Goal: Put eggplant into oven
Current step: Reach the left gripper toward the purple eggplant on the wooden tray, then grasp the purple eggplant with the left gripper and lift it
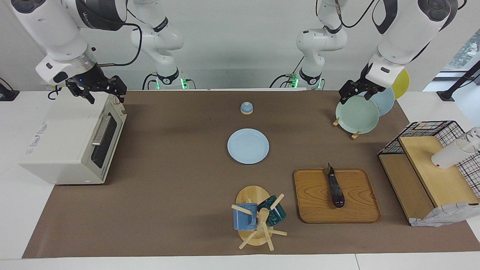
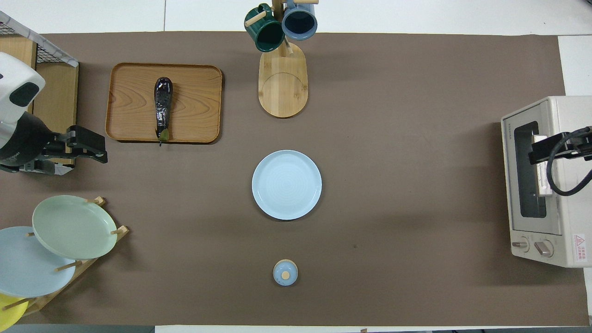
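Observation:
The eggplant (image 1: 335,187) is slim, glossy and dark purple, and lies along a wooden tray (image 1: 360,210) toward the left arm's end of the table; it also shows in the overhead view (image 2: 163,106). The cream oven (image 1: 67,142) stands at the right arm's end with its glass door shut (image 2: 545,180). My right gripper (image 1: 105,95) is open and empty, just above the oven's top by the door edge (image 2: 539,150). My left gripper (image 1: 356,96) (image 2: 90,147) is open and empty, high over the table near the wooden shelf.
A light blue plate (image 1: 248,146) lies mid-table, with a small blue knobbed lid (image 1: 246,108) nearer the robots. A mug tree (image 1: 258,217) holds two mugs beside the tray. A plate rack (image 1: 358,114) and a wire-and-wood shelf (image 1: 427,176) stand at the left arm's end.

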Motion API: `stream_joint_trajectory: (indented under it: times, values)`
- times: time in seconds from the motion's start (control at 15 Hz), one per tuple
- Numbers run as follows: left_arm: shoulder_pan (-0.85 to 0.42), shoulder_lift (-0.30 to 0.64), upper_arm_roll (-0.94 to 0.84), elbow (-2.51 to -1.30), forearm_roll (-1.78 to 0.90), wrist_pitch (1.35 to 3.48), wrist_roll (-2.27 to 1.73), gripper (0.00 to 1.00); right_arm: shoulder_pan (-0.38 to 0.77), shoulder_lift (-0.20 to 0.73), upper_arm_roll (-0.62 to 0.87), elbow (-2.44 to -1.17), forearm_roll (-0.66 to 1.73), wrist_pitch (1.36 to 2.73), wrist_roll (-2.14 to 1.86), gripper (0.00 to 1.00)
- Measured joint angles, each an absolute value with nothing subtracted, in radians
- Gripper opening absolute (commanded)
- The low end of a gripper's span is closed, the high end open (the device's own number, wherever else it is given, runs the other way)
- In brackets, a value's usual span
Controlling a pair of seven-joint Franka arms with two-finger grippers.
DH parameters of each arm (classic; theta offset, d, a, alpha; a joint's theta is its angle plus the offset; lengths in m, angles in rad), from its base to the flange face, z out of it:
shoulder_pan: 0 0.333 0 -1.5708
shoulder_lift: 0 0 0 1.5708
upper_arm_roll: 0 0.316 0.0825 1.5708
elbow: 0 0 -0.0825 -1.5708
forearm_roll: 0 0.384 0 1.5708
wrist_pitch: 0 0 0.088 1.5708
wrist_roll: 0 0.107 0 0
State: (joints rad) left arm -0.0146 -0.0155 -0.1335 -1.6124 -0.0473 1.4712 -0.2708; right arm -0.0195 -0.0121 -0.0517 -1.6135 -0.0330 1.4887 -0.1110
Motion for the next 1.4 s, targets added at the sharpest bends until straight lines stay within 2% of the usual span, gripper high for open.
stream_joint_trajectory:
  times: [0.53, 0.93, 1.0, 1.07, 1.13, 1.4]
  values:
    - [-0.014, -0.015, -0.134, -1.613, -0.047, 1.497, -0.271, 1.00, -0.019, -0.012, -0.052, -1.613, -0.033, 1.489, -0.111, 1.00]
    - [-0.014, 0.004, -0.135, -1.646, -0.047, 1.672, -0.271, 1.00, -0.019, -0.012, -0.052, -1.614, -0.033, 1.486, -0.111, 1.00]
    - [-0.014, 0.027, -0.136, -1.651, -0.047, 1.701, -0.269, 1.00, -0.019, -0.012, -0.052, -1.614, -0.033, 1.486, -0.111, 0.70]
    - [-0.014, 0.060, -0.137, -1.652, -0.047, 1.730, -0.260, 1.00, -0.019, -0.012, -0.051, -1.614, -0.033, 1.491, -0.111, 0.21]
    - [-0.014, 0.101, -0.137, -1.650, -0.047, 1.760, -0.240, 1.00, -0.019, -0.012, -0.051, -1.614, -0.033, 1.505, -0.111, 0.00]
    - [-0.010, 0.282, -0.135, -1.637, -0.047, 1.930, -0.125, 1.00, -0.019, -0.012, -0.051, -1.616, -0.033, 1.524, -0.111, 0.00]
